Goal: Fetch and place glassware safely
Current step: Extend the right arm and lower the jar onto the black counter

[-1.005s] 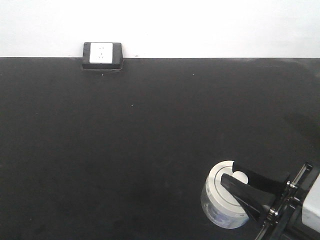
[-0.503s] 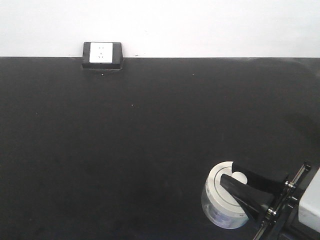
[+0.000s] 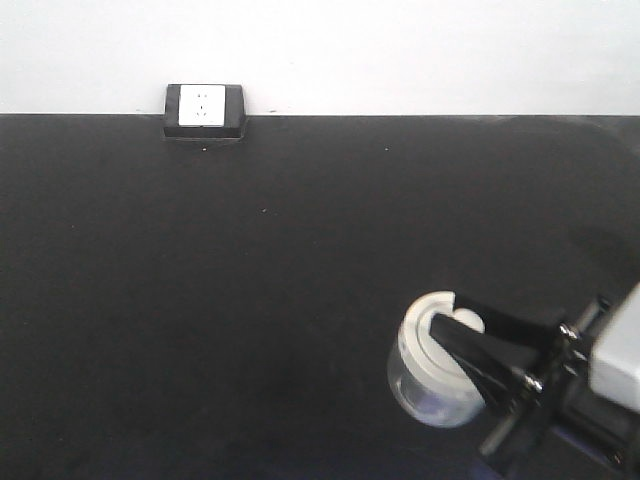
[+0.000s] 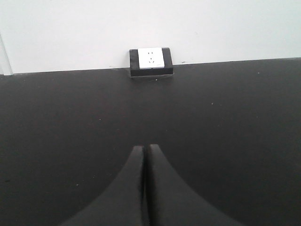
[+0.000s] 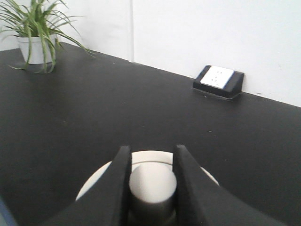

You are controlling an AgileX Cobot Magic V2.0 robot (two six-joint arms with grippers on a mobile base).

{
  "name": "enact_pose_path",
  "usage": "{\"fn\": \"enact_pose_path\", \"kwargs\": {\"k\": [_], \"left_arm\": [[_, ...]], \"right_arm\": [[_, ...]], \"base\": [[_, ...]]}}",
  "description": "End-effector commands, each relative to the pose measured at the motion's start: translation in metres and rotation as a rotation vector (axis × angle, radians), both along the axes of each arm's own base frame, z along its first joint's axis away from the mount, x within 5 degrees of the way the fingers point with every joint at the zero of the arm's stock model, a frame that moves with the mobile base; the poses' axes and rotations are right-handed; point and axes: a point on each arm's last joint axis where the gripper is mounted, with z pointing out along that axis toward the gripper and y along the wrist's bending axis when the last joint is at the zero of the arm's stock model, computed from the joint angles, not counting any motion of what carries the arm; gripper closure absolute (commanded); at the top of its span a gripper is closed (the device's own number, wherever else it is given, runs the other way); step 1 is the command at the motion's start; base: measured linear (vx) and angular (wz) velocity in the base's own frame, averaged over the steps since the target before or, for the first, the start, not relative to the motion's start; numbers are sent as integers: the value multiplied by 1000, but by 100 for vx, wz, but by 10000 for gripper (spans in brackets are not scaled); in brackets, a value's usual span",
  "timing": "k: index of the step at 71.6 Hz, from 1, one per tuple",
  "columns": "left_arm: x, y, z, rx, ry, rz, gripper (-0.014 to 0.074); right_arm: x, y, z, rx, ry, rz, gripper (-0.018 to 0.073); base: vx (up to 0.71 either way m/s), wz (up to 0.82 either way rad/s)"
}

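Observation:
The glassware (image 3: 422, 388) is a small squat clear jar with a cream-white lid, at the front right of the black table (image 3: 250, 300). My right gripper (image 3: 452, 320) reaches in from the lower right and is shut on the lid's central knob (image 5: 153, 181). In the right wrist view both black fingers press the knob's sides, with the lid (image 5: 94, 186) spreading out beneath them. In its own wrist view my left gripper (image 4: 145, 147) is shut with nothing in it, low over bare table. It does not show in the front view.
A black socket block with a white face (image 3: 204, 110) sits at the table's far edge against the white wall; it also appears as socket block (image 4: 151, 62) and socket block (image 5: 218, 80). A potted green plant (image 5: 35, 37) stands at the far left corner in the right wrist view.
The right gripper and the jar have shifted left and slightly up in the front view, and the arm has turned a little. The left gripper shows no change.

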Motion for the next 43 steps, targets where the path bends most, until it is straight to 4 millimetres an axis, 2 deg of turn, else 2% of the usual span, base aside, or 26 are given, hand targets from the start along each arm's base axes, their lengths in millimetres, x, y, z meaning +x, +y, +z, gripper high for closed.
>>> {"fn": "enact_pose_path", "kwargs": {"k": [1, 12, 20, 32, 43], "left_arm": [[1, -1, 13, -13, -80, -8, 603], [1, -1, 13, -13, -80, -8, 603], [1, -1, 13, -13, -80, -8, 603], [1, -1, 13, -13, -80, -8, 603], [1, -1, 13, -13, -80, -8, 603]], "right_arm": [[19, 12, 22, 34, -57, 24, 560], [55, 30, 22, -12, -19, 20, 560], [82, 43, 10, -66, 9, 17, 560], [114, 59, -17, -82, 7, 21, 560], [134, 67, -39, 31, -38, -10, 560]], "base": [[0, 0], [0, 0], [0, 0], [0, 0], [0, 0]]}}
